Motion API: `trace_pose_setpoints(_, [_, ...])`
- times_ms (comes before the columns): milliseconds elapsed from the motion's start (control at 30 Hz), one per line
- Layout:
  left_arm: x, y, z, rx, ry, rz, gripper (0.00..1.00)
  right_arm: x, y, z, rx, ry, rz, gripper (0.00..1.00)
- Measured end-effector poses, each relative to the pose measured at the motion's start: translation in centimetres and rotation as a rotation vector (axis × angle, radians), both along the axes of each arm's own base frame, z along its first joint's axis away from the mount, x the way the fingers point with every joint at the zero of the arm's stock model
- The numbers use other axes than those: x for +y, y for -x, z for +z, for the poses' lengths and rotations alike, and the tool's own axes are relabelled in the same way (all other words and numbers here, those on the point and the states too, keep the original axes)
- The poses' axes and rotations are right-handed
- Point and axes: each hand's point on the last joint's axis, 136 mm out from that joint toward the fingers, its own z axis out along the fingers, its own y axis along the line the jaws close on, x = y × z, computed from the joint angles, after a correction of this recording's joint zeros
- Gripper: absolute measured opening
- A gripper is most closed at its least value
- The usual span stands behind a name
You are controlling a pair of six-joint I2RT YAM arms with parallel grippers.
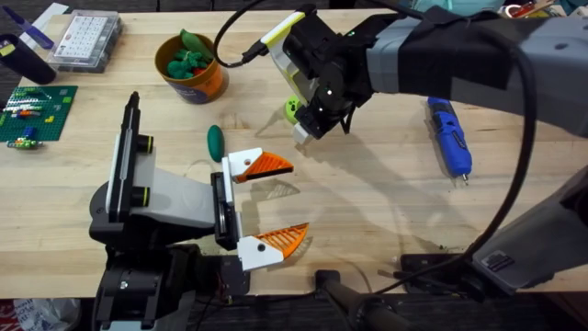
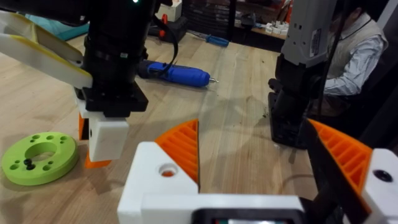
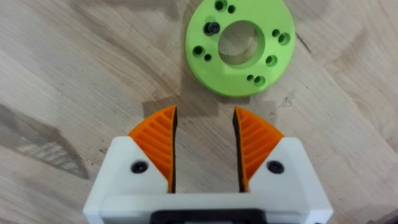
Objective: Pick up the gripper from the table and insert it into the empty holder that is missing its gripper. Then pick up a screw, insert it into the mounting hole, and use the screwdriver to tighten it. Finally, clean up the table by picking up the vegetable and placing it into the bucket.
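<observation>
right gripper (image 3: pixel 205 146) open beside green ring; ring half-hidden overhead.

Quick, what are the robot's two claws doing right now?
Left gripper: open, holding nothing.
Right gripper: open, holding nothing, just beside the green ring.

Lime-green ring (image 3: pixel 241 46), bright-blue screwdriver (image 1: pixel 448 134), orange bucket (image 1: pixel 193 66), orange ribbed pads (image 3: pixel 256 142)

Bright light from above makes the table (image 1: pixel 386 198) look pale, with soft gray shadows under the arms, and the big dark arm looks blurry.
</observation>
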Motion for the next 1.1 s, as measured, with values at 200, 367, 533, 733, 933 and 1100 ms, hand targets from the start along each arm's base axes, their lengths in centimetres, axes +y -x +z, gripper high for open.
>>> trace_pose_setpoints(200, [0.0, 0.0, 0.0, 0.001, 0.0, 0.0, 0.992, 0.1, -0.1, 0.0, -0.003, -0.004, 0.001, 0.472])
trace_pose_setpoints(367, [0.0, 0.0, 0.0, 0.001, 0.0, -0.001, 0.992, 0.2, -0.3, 0.1, -0.011, -0.011, 0.0, 0.472])
trace_pose_setpoints(533, [0.0, 0.0, 0.0, 0.002, 0.0, -0.001, 0.992, 1.0, -1.2, 0.5, -0.05, -0.044, 0.0, 0.472])
trace_pose_setpoints(733, [0.0, 0.0, 0.0, 0.002, 0.0, -0.001, 0.992, 2.2, -2.5, 1.2, -0.108, -0.094, 0.0, 0.472])
trace_pose_setpoints(933, [0.0, 0.0, 0.0, 0.001, 0.0, -0.001, 0.992, 3.4, -3.9, 2.0, -0.171, -0.149, -0.003, 0.472])
trace_pose_setpoints(1100, [0.0, 0.0, 0.0, 0.001, 0.0, -0.001, 0.992, 4.0, -4.7, 2.6, -0.208, -0.182, -0.006, 0.472])
